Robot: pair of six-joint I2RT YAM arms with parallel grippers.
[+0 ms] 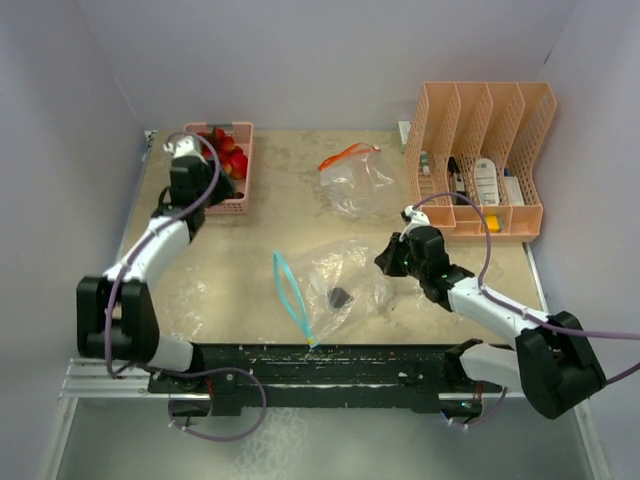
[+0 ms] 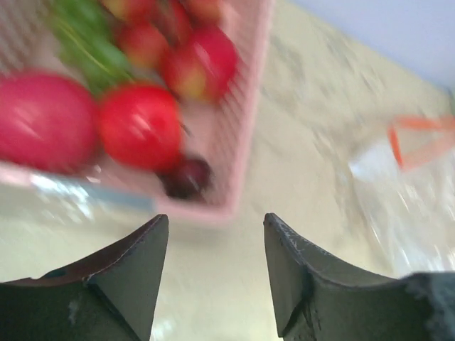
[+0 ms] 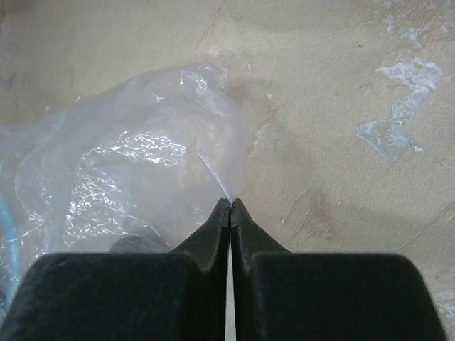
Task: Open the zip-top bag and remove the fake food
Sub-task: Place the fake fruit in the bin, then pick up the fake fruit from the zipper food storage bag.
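Note:
The clear zip-top bag [image 1: 335, 280] with a teal zip strip lies in the middle of the table, and one dark piece of fake food [image 1: 341, 297] is still inside it. My right gripper [image 1: 388, 258] is shut on the bag's right edge; in the right wrist view the plastic [image 3: 135, 163] runs into the closed fingertips [image 3: 230, 201]. My left gripper [image 2: 215, 219] stands open and empty beside the near corner of a pink basket [image 1: 243, 205]. Fake food fills the basket: red balls [image 2: 138, 124], a dark piece [image 2: 186, 177] and green ones [image 2: 92, 50].
A second clear bag [image 1: 352, 178] with an orange zip lies at the back centre. An orange multi-slot organizer [image 1: 480, 165] with small items stands at the back right. White walls close in the table on three sides.

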